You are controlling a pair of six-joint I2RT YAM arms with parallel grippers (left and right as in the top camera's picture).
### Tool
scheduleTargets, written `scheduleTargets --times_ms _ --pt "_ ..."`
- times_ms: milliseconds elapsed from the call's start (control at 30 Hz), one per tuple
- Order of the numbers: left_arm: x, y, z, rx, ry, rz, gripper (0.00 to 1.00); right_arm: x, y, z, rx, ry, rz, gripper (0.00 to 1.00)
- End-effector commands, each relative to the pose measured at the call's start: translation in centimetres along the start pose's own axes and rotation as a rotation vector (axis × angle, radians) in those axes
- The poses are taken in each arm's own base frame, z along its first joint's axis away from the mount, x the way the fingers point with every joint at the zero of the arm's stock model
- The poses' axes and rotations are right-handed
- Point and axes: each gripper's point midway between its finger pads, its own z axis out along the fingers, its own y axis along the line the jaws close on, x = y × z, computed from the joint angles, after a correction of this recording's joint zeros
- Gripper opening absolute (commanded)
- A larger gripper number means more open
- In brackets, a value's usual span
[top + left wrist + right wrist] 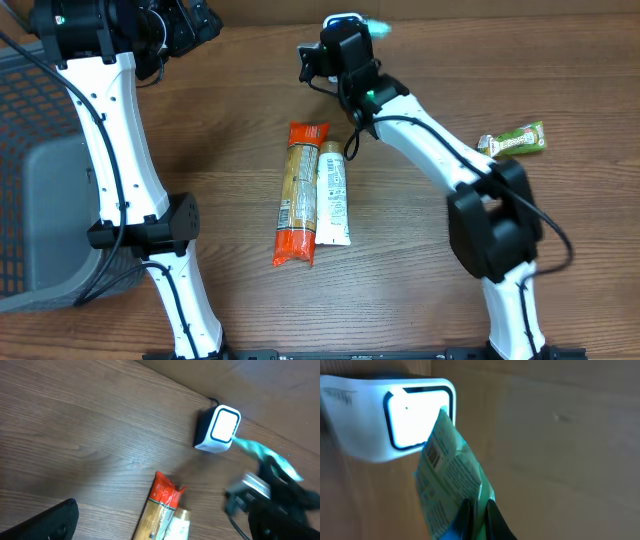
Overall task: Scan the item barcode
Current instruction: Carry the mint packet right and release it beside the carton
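From overhead, the right arm [430, 140] reaches to the far edge of the tabletop [220, 110], where the scanner [345, 19] glows. A green packet [376, 27] shows as a blur just beside its lit face. Near the middle of the tabletop an orange package [300, 195] and a white tube [333, 195] lie side by side, touching. A green snack bar [512, 140] lies toward the right edge. The left arm [115, 130] runs along the left side beside a basket [30, 150], with the left gripper [195, 25] near the far left corner.

In the left wrist view two dark fingers show, low in the picture. The jaws stand spread wide with nothing between them. The scanner's window faces the blurred packet.

In the right wrist view the right gripper [479, 517] is pinched tight on the packet's lower end. The printed side, with its barcode [434, 453], is lifted right against the edge of the glowing window.

The item is thus picked up and presented, so the scan itself appears to be in hand. Whether a read has registered cannot be told. After that, only setting the packet down would seem to be left.
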Motion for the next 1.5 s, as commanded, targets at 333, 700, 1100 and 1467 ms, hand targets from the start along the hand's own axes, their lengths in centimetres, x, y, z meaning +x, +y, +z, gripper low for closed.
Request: scheduleTargets --times_ms 333,700,1100,1467 --pt "0.3 -0.7 -0.1 0.012 0.001 0.001 1.00 -2.8 0.1 -25.4 -0.979 -0.502 1.060 0.04" --pt "0.3 -0.7 -0.1 0.012 0.001 0.001 1.00 12.4 13.8 -19.9 -1.133 0.252 1.287 0.04" --pt "0.3 -0.7 -0.1 0.012 0.001 0.001 1.00 28.8 20.0 -15.3 -0.819 0.670 1.481 0.04" --pt "0.3 -0.7 -0.1 0.012 0.001 0.001 0.99 30.1 20.6 -16.1 -0.827 0.706 1.400 0.04"
